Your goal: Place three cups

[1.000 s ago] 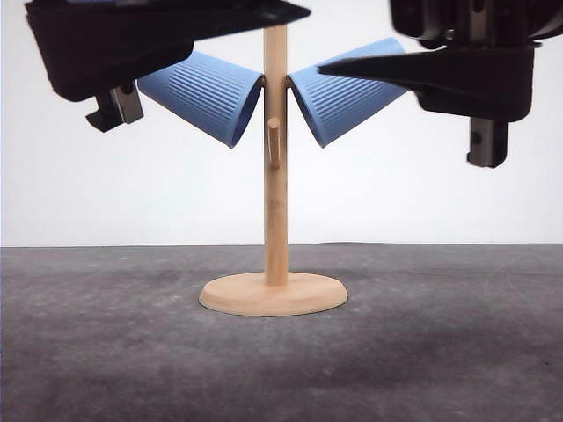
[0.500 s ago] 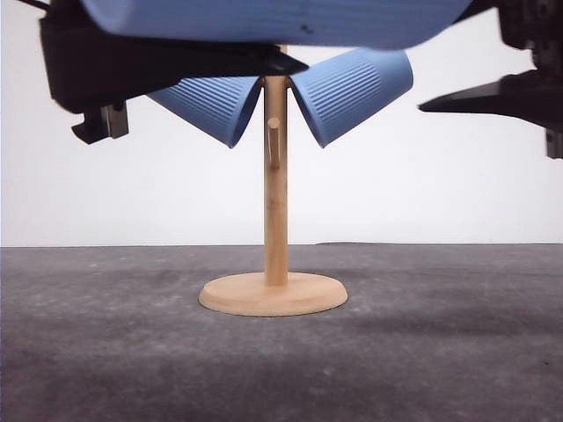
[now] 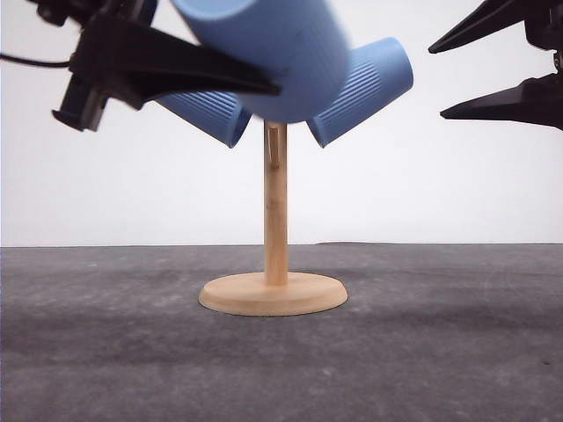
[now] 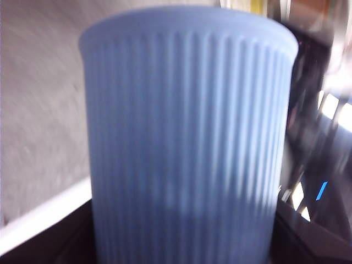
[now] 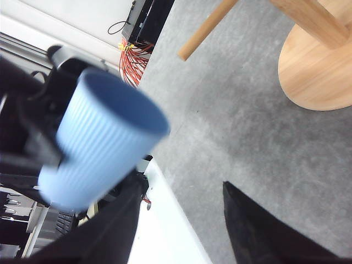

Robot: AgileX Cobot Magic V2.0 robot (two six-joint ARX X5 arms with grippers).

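Observation:
Two light-blue ribbed cups hang mouth-down on the pegs of a wooden stand [image 3: 275, 211], one on the left [image 3: 207, 112] and one on the right [image 3: 374, 79]. My left gripper [image 3: 264, 77] is shut on a third cup [image 3: 277, 48], blurred and tilted in front of the stand's top. That cup fills the left wrist view [image 4: 184, 137], and in the right wrist view it [image 5: 102, 143] is off to one side of the stand's base. My right gripper [image 3: 437, 81] hangs open and empty at the upper right, apart from the cups.
The stand's round wooden base [image 3: 273, 294] rests on a dark grey tabletop [image 3: 440, 352], with a white wall behind. A bare peg [image 5: 208, 27] shows in the right wrist view. Cables and equipment [image 5: 132, 55] lie beyond the table's edge.
The held cup came into view across the top, then swung down in front of the stand's top. The right gripper drew back to the right.

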